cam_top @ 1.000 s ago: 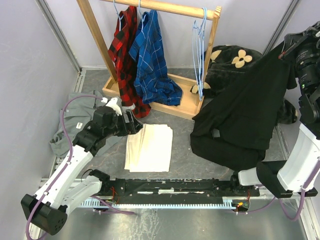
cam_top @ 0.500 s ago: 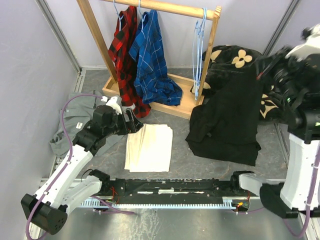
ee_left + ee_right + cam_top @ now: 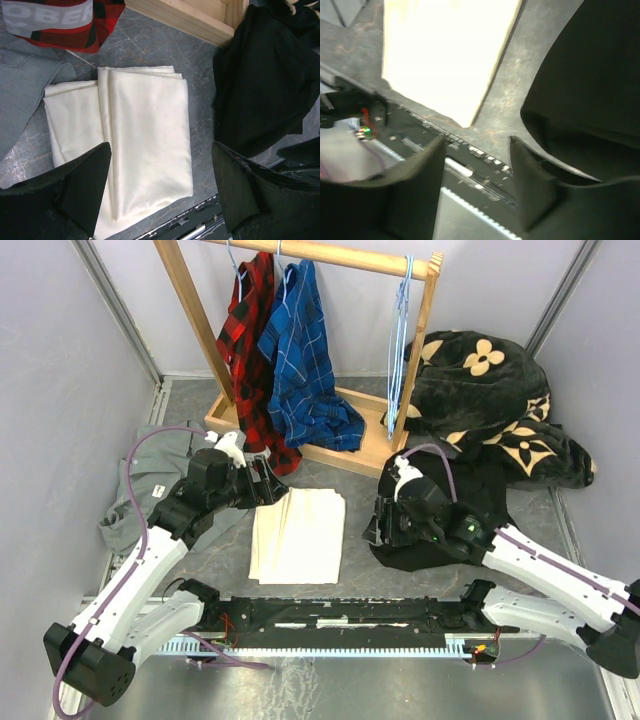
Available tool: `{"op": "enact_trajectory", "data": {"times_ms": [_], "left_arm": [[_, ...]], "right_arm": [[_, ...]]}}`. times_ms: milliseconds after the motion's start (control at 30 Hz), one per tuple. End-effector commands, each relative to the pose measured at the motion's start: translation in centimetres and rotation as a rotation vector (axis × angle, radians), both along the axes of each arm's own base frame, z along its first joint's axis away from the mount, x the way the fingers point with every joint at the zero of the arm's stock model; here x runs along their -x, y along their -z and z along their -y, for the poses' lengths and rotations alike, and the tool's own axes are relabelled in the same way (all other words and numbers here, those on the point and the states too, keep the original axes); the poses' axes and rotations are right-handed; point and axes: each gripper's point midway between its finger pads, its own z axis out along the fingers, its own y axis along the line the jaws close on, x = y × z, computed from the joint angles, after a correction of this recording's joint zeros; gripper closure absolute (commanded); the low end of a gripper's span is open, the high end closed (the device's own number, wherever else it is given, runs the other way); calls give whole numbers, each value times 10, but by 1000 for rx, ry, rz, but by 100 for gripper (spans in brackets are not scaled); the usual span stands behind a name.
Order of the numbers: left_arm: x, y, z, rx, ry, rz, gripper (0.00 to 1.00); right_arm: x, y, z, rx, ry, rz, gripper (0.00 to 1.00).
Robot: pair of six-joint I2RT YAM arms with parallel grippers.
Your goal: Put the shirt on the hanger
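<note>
Found shirt [image 3: 260, 80] heaped right of centre, near of rack [image 3: 185, 300] and partly hidden under right arm [image 3: 545, 562], hanger [image 3: 400, 340] hung at rack's right end, left gripper [image 3: 160, 150] spread wide over cream cloth [image 3: 145, 130], right gripper [image 3: 477, 142] spread beside shirt's edge, view blurred

The right arm [image 3: 545, 562] hides much of the shirt [image 3: 408, 556], and the right wrist view is blurred.

Free table [image 3: 362, 540] strip between cloth [image 3: 300, 535], shirt [image 3: 490, 495]
</note>
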Motion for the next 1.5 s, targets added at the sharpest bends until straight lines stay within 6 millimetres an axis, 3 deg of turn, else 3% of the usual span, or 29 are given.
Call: {"op": "enact_trajectory", "data": {"times_ms": [0, 67, 200, 333, 433, 633, 800, 900, 967, 1000, 1067, 1167, 1367, 1467], "left_arm": [[-3, -12, 4, 32, 12, 51, 13], [-1, -14, 3, 37, 4, 54, 13], [1, -13, 1, 35, -1, 53, 13], [2, -12, 2, 31, 8, 48, 13], [2, -14, 2, 32, 9, 50, 13], [4, -16, 1, 32, 12, 51, 13], [8, -15, -2, 29, 4, 55, 13], [8, -12, -2, 27, 9, 48, 13], [8, -11, -1, 24, 11, 45, 13], [8, -11, -2, 24, 10, 47, 13], [8, -11, -2, 20, 9, 47, 13], [7, -11, -2, 17, 11, 49, 13], [5, -9, -1, 12, 15, 47, 13], [4, -9, 0, 15, 17, 48, 13]], "right_arm": [[-52, -69, 12, 45, 168, 283, 27], [-66, -78, 52, 199, 301, 349, 12], [-79, -90, 127, 512, 486, 388, 8], [-100, -85, 182, 628, 606, 318, 7], [-120, -78, 203, 624, 630, 259, 6], [-162, -28, 225, 547, 598, 13, 3], [-169, 27, 236, 404, 596, -188, 2], [-168, 55, 209, 263, 507, -269, 2], [-168, 61, 180, 119, 412, -289, 15], [-169, 55, 166, 37, 377, -270, 34], [-173, 37, 155, -48, 357, -176, 64], [-173, -17, 163, -32, 392, 33, 99], [-153, -144, 235, 220, 708, 369, 100], [-142, -213, 259, 306, 795, 493, 100]]}}
